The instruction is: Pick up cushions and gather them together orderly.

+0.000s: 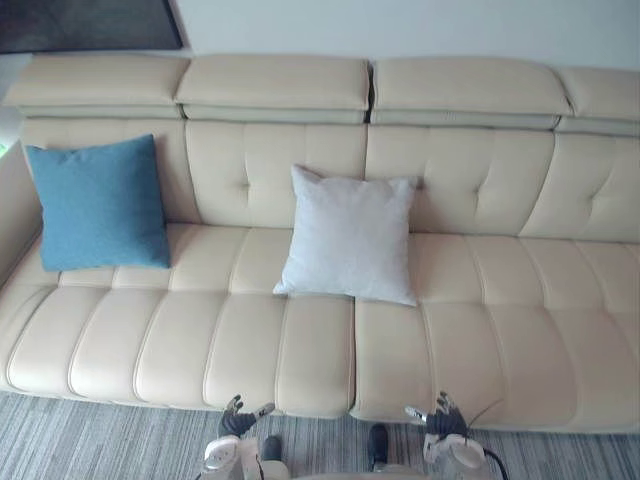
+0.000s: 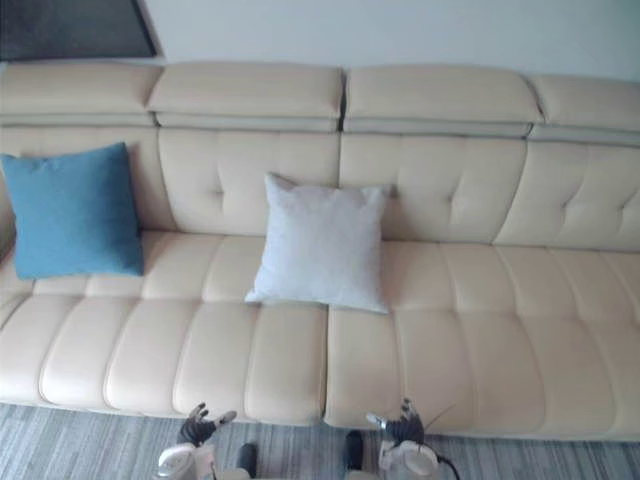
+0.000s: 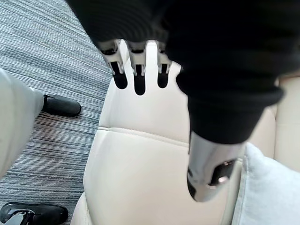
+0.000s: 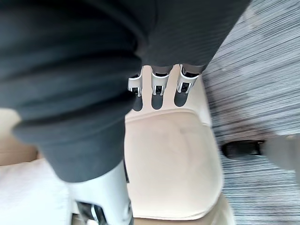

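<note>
- My left hand (image 1: 240, 420) hangs low by the front edge of the sofa (image 1: 480, 310), fingers relaxed and holding nothing.
- My right hand (image 1: 441, 417) is the same further right: loose and empty.
- The blue cushion (image 1: 98, 203) leans upright on the backrest at the sofa's left end.
- The white cushion (image 1: 350, 237) leans on the backrest near the middle, well apart from the blue one.
- Grey striped carpet (image 1: 100, 440) lies in front.
</note>
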{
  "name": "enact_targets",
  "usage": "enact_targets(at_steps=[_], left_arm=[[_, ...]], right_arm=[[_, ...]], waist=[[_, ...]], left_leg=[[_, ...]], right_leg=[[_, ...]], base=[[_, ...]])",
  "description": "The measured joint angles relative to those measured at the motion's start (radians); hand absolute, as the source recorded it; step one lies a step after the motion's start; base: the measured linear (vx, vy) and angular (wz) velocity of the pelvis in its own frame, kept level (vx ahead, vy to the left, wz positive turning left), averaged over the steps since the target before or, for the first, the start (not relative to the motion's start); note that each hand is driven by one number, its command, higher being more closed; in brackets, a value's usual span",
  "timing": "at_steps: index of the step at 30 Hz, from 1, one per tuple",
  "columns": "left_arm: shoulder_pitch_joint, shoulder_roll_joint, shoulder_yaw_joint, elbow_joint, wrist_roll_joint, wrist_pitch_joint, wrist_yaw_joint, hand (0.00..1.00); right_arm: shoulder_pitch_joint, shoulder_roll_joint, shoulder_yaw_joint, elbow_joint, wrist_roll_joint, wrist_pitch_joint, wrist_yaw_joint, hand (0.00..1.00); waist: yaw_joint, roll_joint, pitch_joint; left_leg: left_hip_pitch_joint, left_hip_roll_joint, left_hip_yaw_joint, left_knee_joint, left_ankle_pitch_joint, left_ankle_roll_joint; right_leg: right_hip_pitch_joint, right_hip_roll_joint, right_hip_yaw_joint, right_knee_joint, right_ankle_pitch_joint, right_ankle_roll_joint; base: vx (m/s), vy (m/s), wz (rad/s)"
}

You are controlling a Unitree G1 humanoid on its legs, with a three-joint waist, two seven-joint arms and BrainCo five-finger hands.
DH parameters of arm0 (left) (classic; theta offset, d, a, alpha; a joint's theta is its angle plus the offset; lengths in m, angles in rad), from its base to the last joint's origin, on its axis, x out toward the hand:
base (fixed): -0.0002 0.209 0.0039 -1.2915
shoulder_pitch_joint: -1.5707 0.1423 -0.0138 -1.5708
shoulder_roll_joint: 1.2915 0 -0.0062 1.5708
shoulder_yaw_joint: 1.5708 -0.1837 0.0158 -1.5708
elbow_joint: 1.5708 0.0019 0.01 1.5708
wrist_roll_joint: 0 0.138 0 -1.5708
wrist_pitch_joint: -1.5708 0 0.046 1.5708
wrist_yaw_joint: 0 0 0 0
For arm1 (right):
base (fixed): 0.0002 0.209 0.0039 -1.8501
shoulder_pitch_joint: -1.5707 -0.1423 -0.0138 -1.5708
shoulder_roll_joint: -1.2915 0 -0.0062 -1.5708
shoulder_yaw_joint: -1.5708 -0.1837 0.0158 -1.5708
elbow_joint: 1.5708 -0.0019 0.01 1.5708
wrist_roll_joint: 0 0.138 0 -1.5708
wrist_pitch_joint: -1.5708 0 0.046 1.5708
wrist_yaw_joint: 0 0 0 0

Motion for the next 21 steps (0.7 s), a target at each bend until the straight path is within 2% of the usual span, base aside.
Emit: enact_targets(at_steps=[6, 7, 17, 21], left_arm=[[0.011, -0.001, 0.015, 0.044, 0.047, 0.007, 0.000, 0.00], [0.021, 0.023, 0.014, 0.091, 0.066, 0.007, -0.002, 0.00], [0.029, 0.018, 0.036, 0.091, 0.066, 0.014, -0.002, 0.00], [0.029, 0.010, 0.056, 0.087, 0.065, 0.027, -0.001, 0.00]], right_arm=[[-0.003, -0.003, -0.033, 0.090, -0.006, 0.010, 0.006, 0.00], [-0.035, -0.010, -0.065, 0.181, -0.006, 0.020, 0.010, 0.00], [-0.032, -0.009, -0.064, 0.180, -0.027, 0.030, 0.010, 0.00], [-0.021, -0.007, -0.064, 0.177, -0.046, 0.048, 0.010, 0.00]], waist=[[-0.002, 0.003, -0.024], [-0.023, -0.017, -0.029], [-0.023, -0.017, -0.027], [-0.022, -0.023, -0.014]], left_leg=[[0.057, -0.007, -0.004, -0.016, -0.003, -0.003], [0.093, -0.039, -0.030, 0.001, -0.049, 0.016], [0.112, -0.038, -0.030, 0.005, -0.049, 0.016], [0.138, -0.037, -0.027, 0.027, -0.059, 0.020]], right_leg=[[0.046, -0.006, -0.008, 0.000, -0.005, 0.003], [0.086, -0.035, -0.012, 0.022, -0.051, 0.022], [0.104, -0.036, -0.022, 0.031, -0.051, 0.022], [0.120, -0.044, -0.032, 0.084, -0.082, 0.021]], base=[[0.06, 0.004, 0.03], [0.00, 0.000, 0.00], [0.00, 0.000, 0.00], [-0.06, 0.004, 0.04]])
